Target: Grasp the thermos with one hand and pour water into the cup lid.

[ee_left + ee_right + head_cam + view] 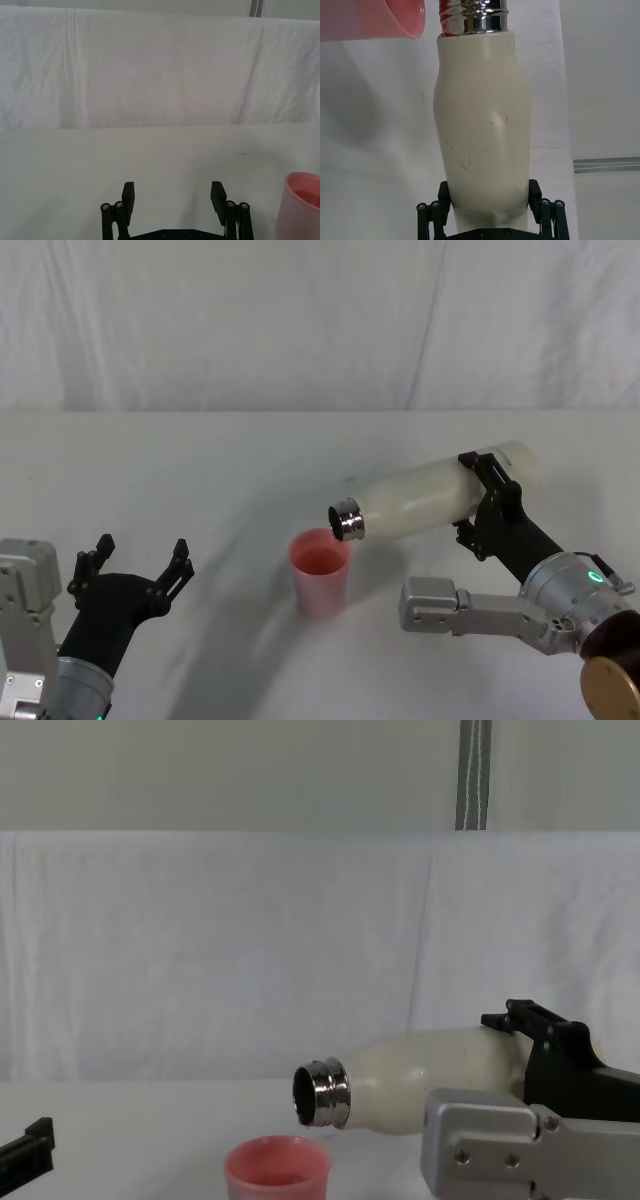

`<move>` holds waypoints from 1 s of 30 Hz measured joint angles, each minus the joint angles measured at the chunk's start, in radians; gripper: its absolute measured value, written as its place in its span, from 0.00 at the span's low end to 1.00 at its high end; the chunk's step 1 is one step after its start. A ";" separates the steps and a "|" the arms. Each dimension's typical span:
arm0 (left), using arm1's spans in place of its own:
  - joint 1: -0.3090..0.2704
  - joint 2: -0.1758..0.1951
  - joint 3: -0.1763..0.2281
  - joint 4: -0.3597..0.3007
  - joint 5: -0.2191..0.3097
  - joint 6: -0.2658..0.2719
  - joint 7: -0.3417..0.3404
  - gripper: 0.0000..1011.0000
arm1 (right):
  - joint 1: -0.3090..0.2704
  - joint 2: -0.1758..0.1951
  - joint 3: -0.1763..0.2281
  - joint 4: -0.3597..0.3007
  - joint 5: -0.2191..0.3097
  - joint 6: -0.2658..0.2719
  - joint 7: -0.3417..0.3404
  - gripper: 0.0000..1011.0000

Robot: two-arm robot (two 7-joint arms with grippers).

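Head view: we see the right tool [487, 502] clamped on the lower body of the thermos [440, 500], which lies tipped almost level above the white counter [200, 470], its steel neck [347, 521] just over the far rim of the cup lid [320, 573]. The left tool [135, 565] rests well off to the side, fingers spread, holding nothing.

Left wrist view: we find the left tool's fingers [128, 196] apart, the cup lid [300, 205] standing beyond them to one side.

Right wrist view: the bottle runs straight out from the tool, its neck beside the pink rim.

Chest view: the mouth hangs above the cup.

We judge the pour is in hand; next calls for a slow tilt, mouth kept over the cup.
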 joint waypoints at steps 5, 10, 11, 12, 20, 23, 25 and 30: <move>0.000 0.000 0.000 0.000 0.000 0.000 0.000 0.99 | 0.002 0.000 -0.002 0.001 -0.002 0.000 0.000 0.95; 0.000 0.000 0.000 0.000 0.000 0.000 0.000 0.99 | 0.003 0.001 -0.003 0.001 -0.003 0.000 0.000 0.95; 0.000 0.000 0.000 0.000 0.000 0.000 0.000 0.99 | 0.003 0.001 -0.003 0.001 -0.003 0.000 0.000 0.95; 0.000 0.000 0.000 0.000 0.000 0.000 0.000 0.99 | 0.004 0.001 -0.003 0.001 -0.003 0.001 0.000 0.95; 0.000 0.000 0.000 0.000 0.000 0.000 0.000 0.99 | 0.005 0.002 -0.003 0.001 -0.003 0.002 0.002 0.95; 0.000 0.000 0.000 0.000 0.000 0.000 0.000 0.99 | 0.005 0.002 -0.003 0.001 -0.003 0.002 0.002 0.95; 0.000 0.000 0.000 0.000 0.000 0.000 0.000 0.99 | 0.005 0.002 -0.003 0.001 -0.003 0.002 0.002 0.95; 0.000 0.000 0.000 0.000 0.000 0.000 0.000 0.99 | 0.004 0.002 -0.004 0.001 -0.003 0.002 0.001 0.95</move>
